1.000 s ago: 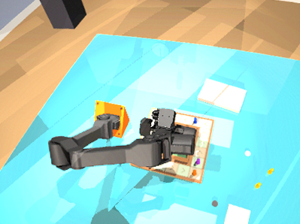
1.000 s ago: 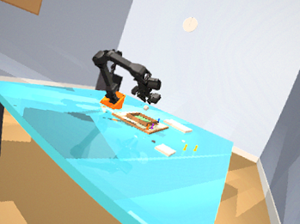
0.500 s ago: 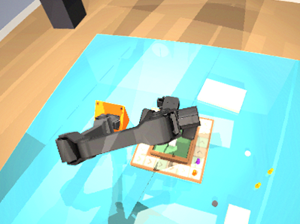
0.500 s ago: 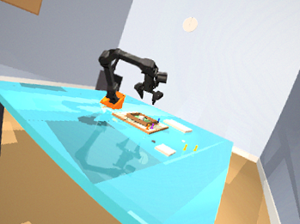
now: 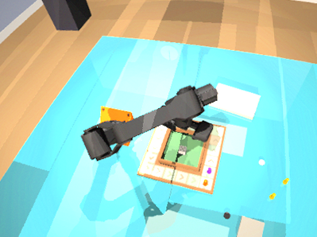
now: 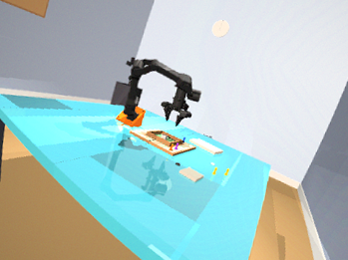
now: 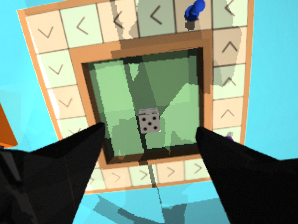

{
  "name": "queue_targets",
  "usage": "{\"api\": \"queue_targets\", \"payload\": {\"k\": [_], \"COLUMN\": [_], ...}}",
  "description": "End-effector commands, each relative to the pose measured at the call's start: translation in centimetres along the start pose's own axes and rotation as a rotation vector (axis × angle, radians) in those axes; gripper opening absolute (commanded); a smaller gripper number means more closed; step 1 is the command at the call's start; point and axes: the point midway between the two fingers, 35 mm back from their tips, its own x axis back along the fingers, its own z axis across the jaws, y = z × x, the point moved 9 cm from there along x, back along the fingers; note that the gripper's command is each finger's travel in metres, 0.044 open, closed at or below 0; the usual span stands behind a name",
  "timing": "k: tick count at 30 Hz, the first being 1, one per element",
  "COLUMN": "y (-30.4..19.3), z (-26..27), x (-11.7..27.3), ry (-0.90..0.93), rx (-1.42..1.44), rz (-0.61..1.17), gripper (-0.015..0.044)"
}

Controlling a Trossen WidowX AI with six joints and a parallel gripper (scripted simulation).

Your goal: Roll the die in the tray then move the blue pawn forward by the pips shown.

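Note:
The die (image 5: 183, 149) (image 7: 149, 123) lies in the green-floored tray (image 5: 187, 168) (image 7: 208, 107), near its middle. The face turned to the wrist camera shows five pips. The blue pawn (image 6: 183, 140) (image 7: 195, 10) stands on the board (image 7: 105, 29) in the top row of the wrist view, one tile left of the right corner; the arm hides it in the top view. The arrows in that row point left in the wrist view. My gripper (image 6: 172, 123) (image 7: 151, 130) is open and empty, above the tray, with the die below and between its fingers.
A purple pawn (image 5: 209, 170) (image 6: 176, 146) and an orange pawn (image 5: 205, 182) (image 6: 171, 148) stand on the board. A white slab (image 5: 237, 101) lies beyond it. Two yellow pieces (image 5: 285, 181) (image 5: 272, 196), a white ball (image 5: 261, 162), a dark disc (image 5: 227, 215) and a pale block (image 5: 250, 227) lie off the board.

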Motion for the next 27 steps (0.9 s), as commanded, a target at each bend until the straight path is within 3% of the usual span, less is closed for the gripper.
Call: {"api": "queue_targets", "payload": {"k": [1, 3, 14, 27], "y": [2.5, 3.8, 11.2, 11.4], "z": [-1.2, -1.8, -4.1, -4.1], "x": [-0.4, -0.7, -3.2, -3.4], "ry": [-0.01, -0.017, -0.072, -0.076], "rx": [-0.321, -0.51, -1.514, -1.597], "rz": [0.013, 0.017, 0.017, 0.015], "gripper": [0.0256, 0.0204, 0.02, 0.02]}}
